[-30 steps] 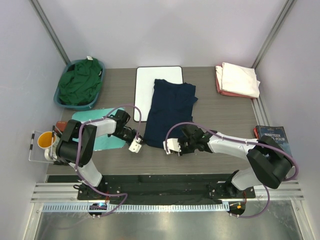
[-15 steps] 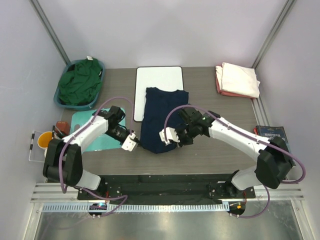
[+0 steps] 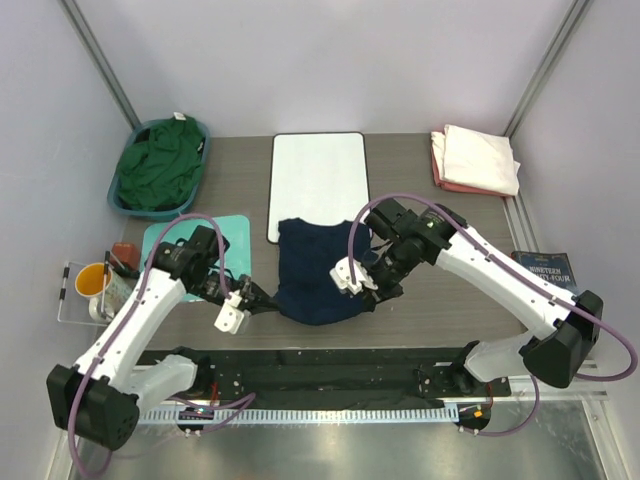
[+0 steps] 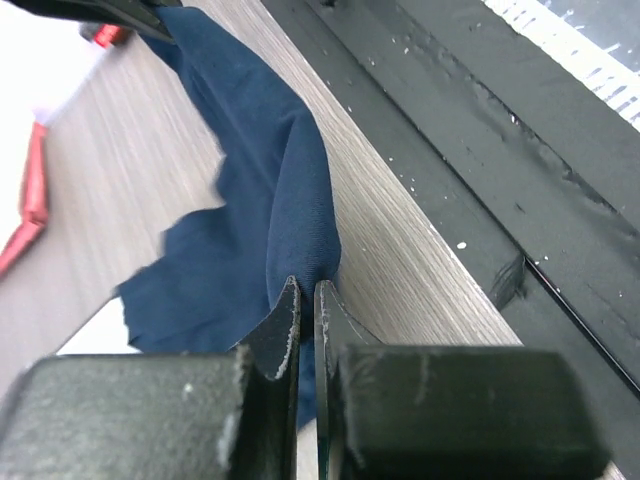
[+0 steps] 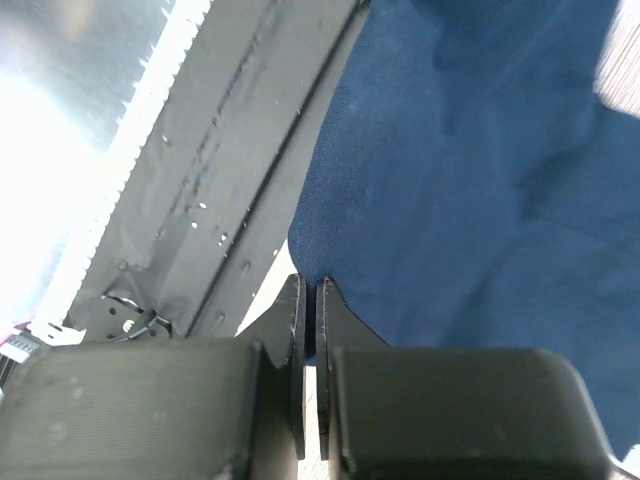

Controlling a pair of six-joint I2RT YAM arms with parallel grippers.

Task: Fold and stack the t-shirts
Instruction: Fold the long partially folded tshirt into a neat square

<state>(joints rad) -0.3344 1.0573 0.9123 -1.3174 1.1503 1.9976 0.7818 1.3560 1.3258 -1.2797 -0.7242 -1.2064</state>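
Left gripper [image 4: 307, 292] and right gripper [image 5: 308, 285], both clenched on the navy t-shirt [image 3: 318, 283], have dragged it to lower centre; folding likely follows.

ROBOTICS LAB TEST CELL: The left arm [image 3: 140, 310] and the right arm [image 3: 500, 275], white and trailing purple cables [image 3: 390, 196], stand bolted to a black base plate [image 3: 320, 362] at the near edge of a wood-grain table [image 3: 420, 200]. Plain pale wall panels [image 3: 330, 60] on aluminium frame posts [image 3: 98, 55] box the bench in. A navy t-shirt [image 3: 315, 270], a teal basket [image 3: 140, 211] and a book [image 3: 545, 265] share the tabletop.
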